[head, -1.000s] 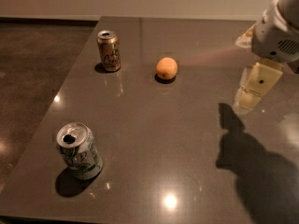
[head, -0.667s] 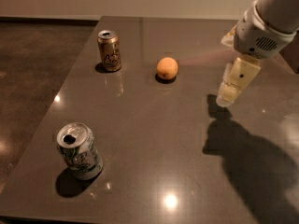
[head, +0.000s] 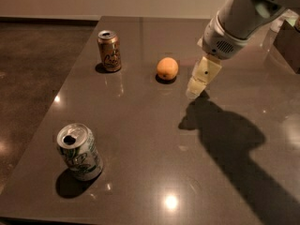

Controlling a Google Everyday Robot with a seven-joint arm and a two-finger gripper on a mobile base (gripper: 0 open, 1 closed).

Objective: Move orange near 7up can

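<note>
Your arm slants down from the upper right — gripper (head: 195,91) low over the bench (head: 140,139), just right of the orange (head: 167,68), not touching — its grip can't be told

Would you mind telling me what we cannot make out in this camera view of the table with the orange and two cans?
- Claw, just right of the orange: the arm above it is cut off by the top and right edges.
- Dark object at the right: mostly cut off by the right edge.
- Table: its near and right parts run past the frame edges.
- 7up can: its far side is hidden by the can itself.
</note>
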